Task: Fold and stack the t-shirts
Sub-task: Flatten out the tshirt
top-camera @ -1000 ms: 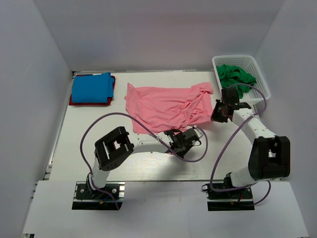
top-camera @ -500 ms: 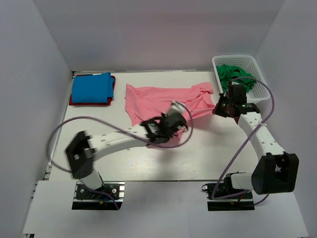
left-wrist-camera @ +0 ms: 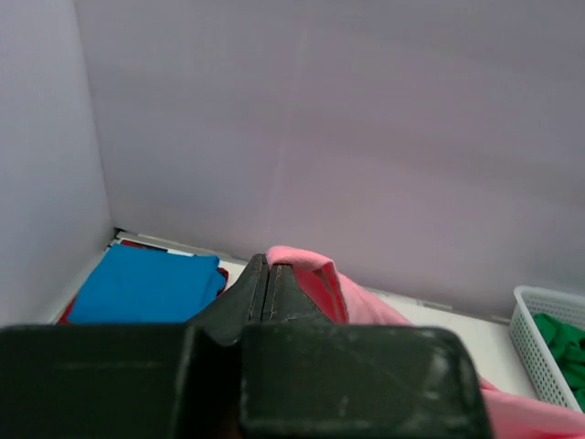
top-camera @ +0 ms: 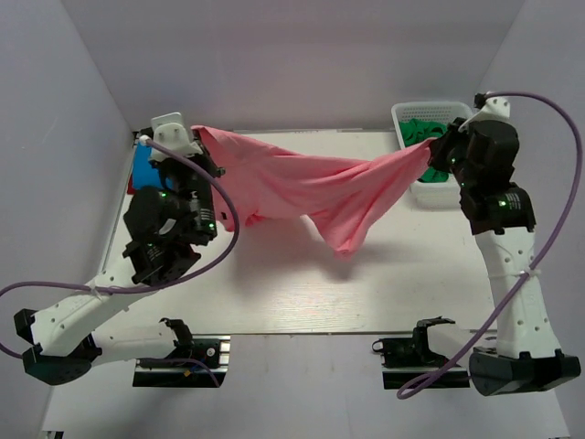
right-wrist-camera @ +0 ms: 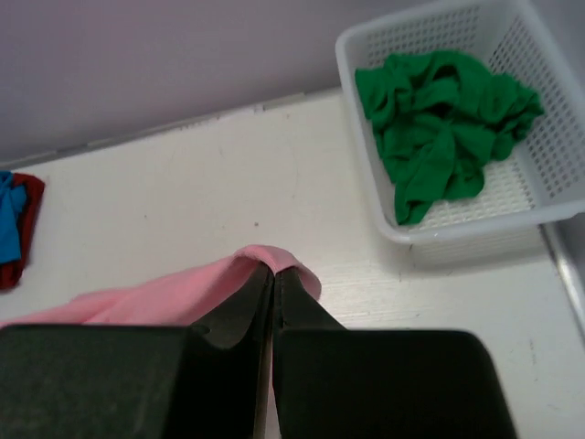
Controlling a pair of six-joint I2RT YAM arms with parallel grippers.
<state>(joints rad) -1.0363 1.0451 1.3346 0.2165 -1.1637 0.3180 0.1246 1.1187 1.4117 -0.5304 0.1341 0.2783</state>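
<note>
The salmon pink t-shirt [top-camera: 320, 187] hangs stretched in the air between both grippers, sagging in the middle above the table. My left gripper [top-camera: 196, 133] is shut on its left corner, high at the back left; the pink cloth [left-wrist-camera: 315, 279] shows pinched at the shut jaws [left-wrist-camera: 267, 267]. My right gripper [top-camera: 437, 152] is shut on its right corner by the basket; the pink edge [right-wrist-camera: 164, 293] folds over the shut jaws [right-wrist-camera: 274, 273]. The folded bright blue t-shirt [top-camera: 146, 160] lies on the red t-shirt [top-camera: 131, 187] at the back left, partly hidden by my left arm. Dark green t-shirts [top-camera: 422, 130] fill the basket.
The white plastic lattice basket [top-camera: 430, 108] stands at the back right, also in the right wrist view [right-wrist-camera: 539, 215]. White walls close in the table at the back and both sides. The blue and red stack also shows in the left wrist view [left-wrist-camera: 142, 288].
Both arms have risen and spread apart, lifting the pink t-shirt off the table and stretching it between them. The left gripper moved from the table's middle to the back left.
</note>
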